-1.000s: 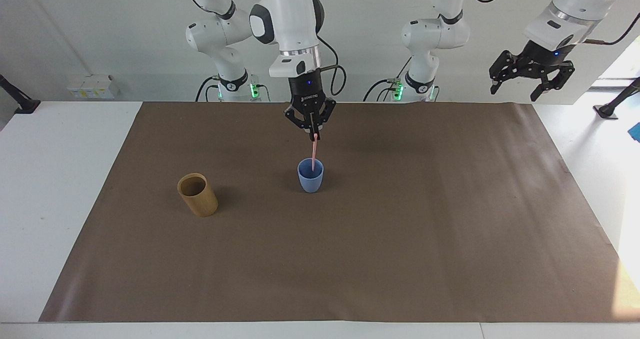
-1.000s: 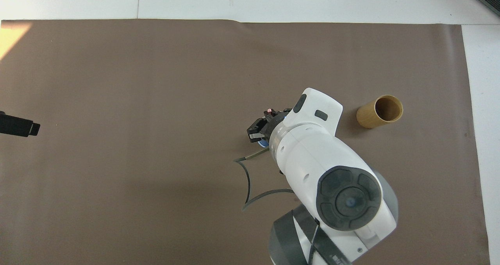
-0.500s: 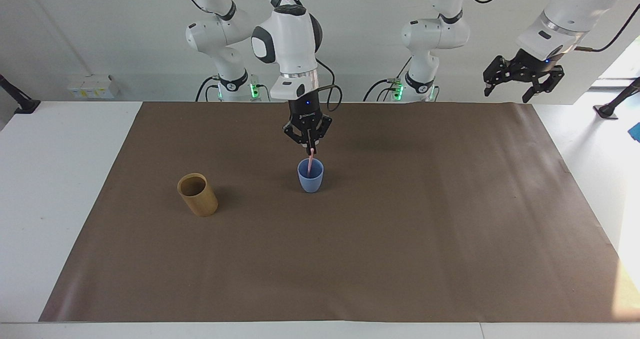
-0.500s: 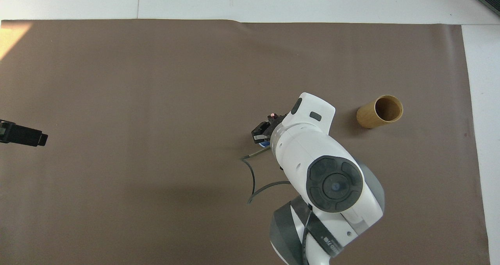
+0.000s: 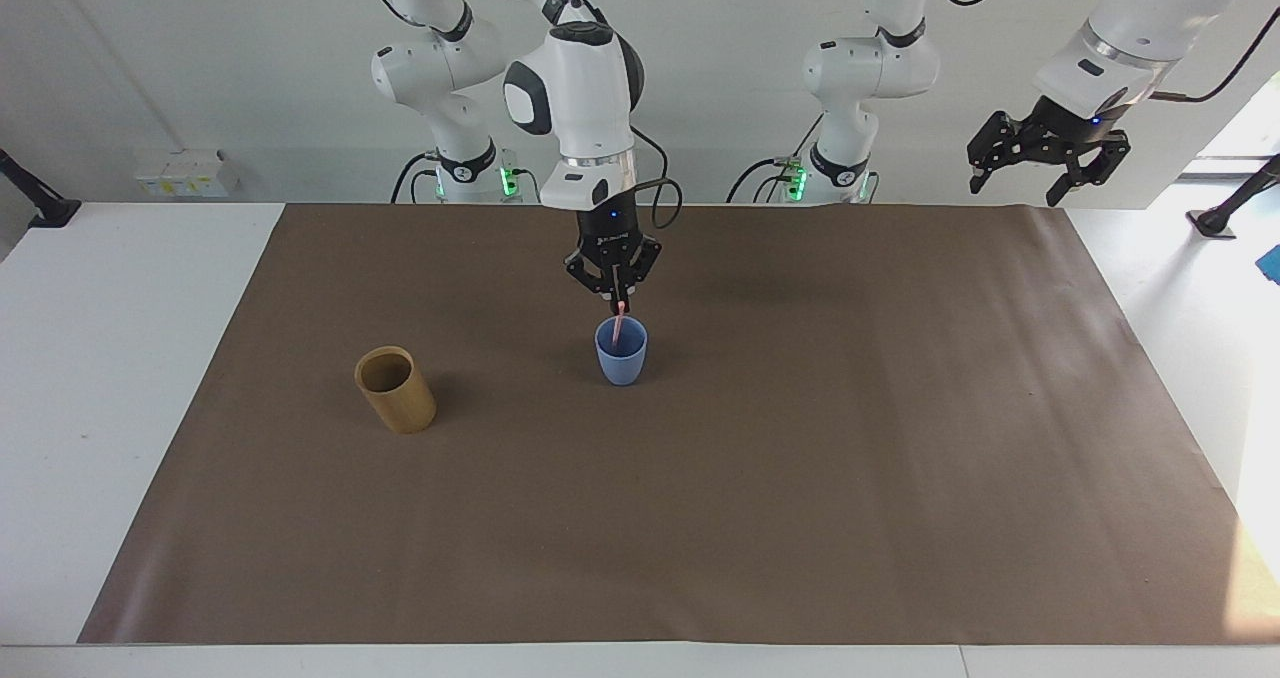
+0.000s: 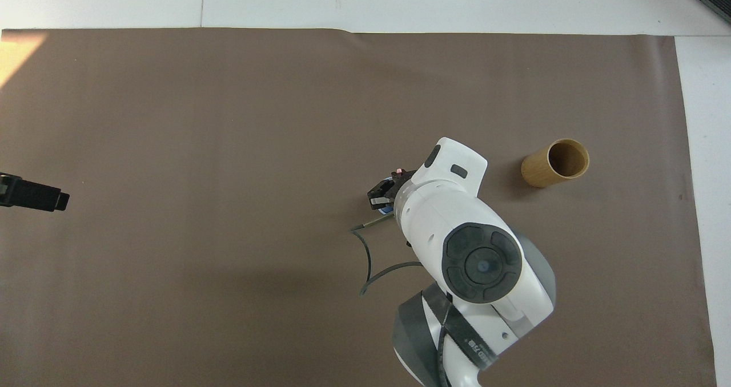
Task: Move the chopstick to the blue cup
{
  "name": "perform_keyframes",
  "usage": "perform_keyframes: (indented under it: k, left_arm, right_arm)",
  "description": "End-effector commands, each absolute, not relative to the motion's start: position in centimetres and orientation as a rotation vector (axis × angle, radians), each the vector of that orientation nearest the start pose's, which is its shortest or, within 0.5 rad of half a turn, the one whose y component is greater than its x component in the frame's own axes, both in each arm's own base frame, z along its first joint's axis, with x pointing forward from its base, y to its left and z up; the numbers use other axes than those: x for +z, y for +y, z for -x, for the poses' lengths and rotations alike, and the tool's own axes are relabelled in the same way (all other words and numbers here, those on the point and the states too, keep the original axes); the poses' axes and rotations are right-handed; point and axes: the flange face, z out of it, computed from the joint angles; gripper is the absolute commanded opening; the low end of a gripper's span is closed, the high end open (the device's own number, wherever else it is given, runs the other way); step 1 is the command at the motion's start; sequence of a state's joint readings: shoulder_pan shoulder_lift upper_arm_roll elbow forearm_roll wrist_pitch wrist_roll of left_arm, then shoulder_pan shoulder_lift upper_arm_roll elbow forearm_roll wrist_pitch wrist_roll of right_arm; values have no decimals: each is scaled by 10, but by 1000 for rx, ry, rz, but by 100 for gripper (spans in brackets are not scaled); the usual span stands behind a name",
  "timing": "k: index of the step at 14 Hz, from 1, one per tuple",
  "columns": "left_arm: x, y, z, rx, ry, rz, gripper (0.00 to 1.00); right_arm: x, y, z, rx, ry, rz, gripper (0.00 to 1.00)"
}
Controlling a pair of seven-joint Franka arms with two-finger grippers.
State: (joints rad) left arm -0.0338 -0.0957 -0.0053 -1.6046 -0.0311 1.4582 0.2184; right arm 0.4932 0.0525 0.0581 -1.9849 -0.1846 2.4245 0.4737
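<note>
The blue cup (image 5: 621, 360) stands upright on the brown mat, near the middle of the table. The pink chopstick (image 5: 620, 322) stands almost upright with its lower end inside the cup. My right gripper (image 5: 617, 304) hangs tilted over the cup, its fingertips pinched on the chopstick's top end. In the overhead view the right arm covers nearly all of the cup; only the chopstick's pink tip (image 6: 398, 172) shows at the right gripper (image 6: 389, 189). My left gripper (image 5: 1045, 153) waits open and empty, raised over the left arm's end of the table.
A taller tan bamboo cup (image 5: 395, 390) stands upright on the brown mat (image 5: 800, 478), toward the right arm's end and slightly farther from the robots than the blue cup. The right arm's cable (image 6: 365, 256) loops beside its wrist.
My right gripper has come down over the blue cup, sinking the chopstick deeper into it. The left gripper sank slightly and moved a little toward the middle of the table.
</note>
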Motion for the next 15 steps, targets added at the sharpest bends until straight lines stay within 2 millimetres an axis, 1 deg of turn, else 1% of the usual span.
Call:
perform_keyframes:
  k: [1,3,4,6,8,9,11,14,15]
  left_arm:
    - [650,-28,-507,87,401,3143,100]
    - [651,-26,-508,72,401,3143,100]
    - [651,-21,-508,77,384,3146,100]
    - [651,-11,-508,76,355,3149,100]
    - [651,-11,-508,76,355,3149,100]
    - [651,-12,-508,76,360,3149,100]
    - [651,-16,-508,77,369,3147,100]
    - [651,-12,-508,76,357,3149,100]
    - [651,-11,-508,76,355,3149,100]
  right_arm:
    - [502,293,-538,-689,-185,2987,100]
    - [527,266,-549,-672,-86,3005,100]
    - [540,249,-553,-646,-29,3020,100]
    - [566,201,-562,-591,119,3046,100]
    - [590,146,-565,-521,277,3061,100]
    - [601,123,-566,-482,326,3067,100]
    - [629,94,-563,-391,328,3109,100]
    - [657,63,-557,-294,335,3136,100]
    - [663,53,-555,-243,327,3131,100]
